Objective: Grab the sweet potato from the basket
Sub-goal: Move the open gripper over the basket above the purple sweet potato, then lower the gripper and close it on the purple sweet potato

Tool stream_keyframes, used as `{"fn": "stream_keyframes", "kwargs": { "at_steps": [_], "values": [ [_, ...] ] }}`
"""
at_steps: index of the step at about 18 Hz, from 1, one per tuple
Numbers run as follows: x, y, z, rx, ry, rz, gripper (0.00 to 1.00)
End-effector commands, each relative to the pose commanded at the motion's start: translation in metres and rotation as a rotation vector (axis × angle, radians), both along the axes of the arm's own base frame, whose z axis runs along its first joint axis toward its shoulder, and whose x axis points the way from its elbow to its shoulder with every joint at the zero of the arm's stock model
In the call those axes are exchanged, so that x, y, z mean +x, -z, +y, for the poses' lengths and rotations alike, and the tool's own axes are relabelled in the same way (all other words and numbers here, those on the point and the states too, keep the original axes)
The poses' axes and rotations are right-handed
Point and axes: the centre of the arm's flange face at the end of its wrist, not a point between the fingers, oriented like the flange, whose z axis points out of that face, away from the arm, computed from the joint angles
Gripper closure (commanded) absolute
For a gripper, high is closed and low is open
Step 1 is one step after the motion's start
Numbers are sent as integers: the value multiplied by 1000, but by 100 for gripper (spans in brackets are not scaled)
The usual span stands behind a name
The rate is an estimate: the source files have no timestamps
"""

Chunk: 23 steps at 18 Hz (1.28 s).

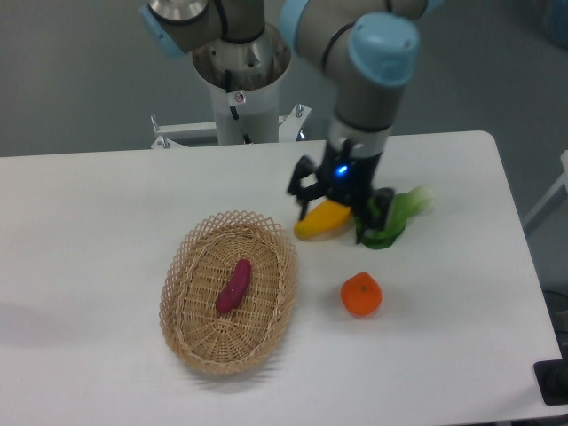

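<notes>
Sweet potato: the slim purple-magenta tapered sweet potato (234, 286) is lying loose in the middle of the basket, its long axis running slightly tilted along the basket's length, uncovered from above.
Basket: the shallow oval tan woven wicker basket (180, 273) is sitting on the white bench (98, 213), holding nothing else.
Gripper: the black two-finger gripper (343, 199) is hanging over the yellow oblong vegetable (321, 222), beside the basket and not over it; judged to be travelling toward its target.
Fingers: the fingers are standing wide apart and holding nothing.
Bystanders: the yellow vegetable is lying just beside the basket rim, next to a green leafy vegetable (398, 213); a round orange fruit (361, 295) is sitting apart, nearer the camera.
Count: one basket, one sweet potato, one yellow vegetable, one green vegetable, one orange, one gripper.
</notes>
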Motion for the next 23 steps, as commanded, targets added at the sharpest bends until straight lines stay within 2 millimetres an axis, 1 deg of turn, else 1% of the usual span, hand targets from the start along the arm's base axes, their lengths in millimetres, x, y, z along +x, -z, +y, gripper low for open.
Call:
{"fn": "stream_keyframes", "kwargs": {
  "at_steps": [1,2,3,4,6,7,9,11,14,16,23],
  "values": [
    [7,14,6,-11,3,-10,0],
    [19,29,13,-28,21,-6,0],
    [32,40,20,-52,47,27,0],
    [43,54,22,-86,61,72,0],
    [66,71,35,-96,94,140,0],
    [70,81,38,-94,78,138,0],
    [71,95,43,-100,52,131,0],
    [75,102,44,-111,60,128,0],
    [79,112,39,-128,61,115,0],
    [78,113,40,-128,63,115,0],
    [79,129,40,-152,67,96,0]
  ]
}}
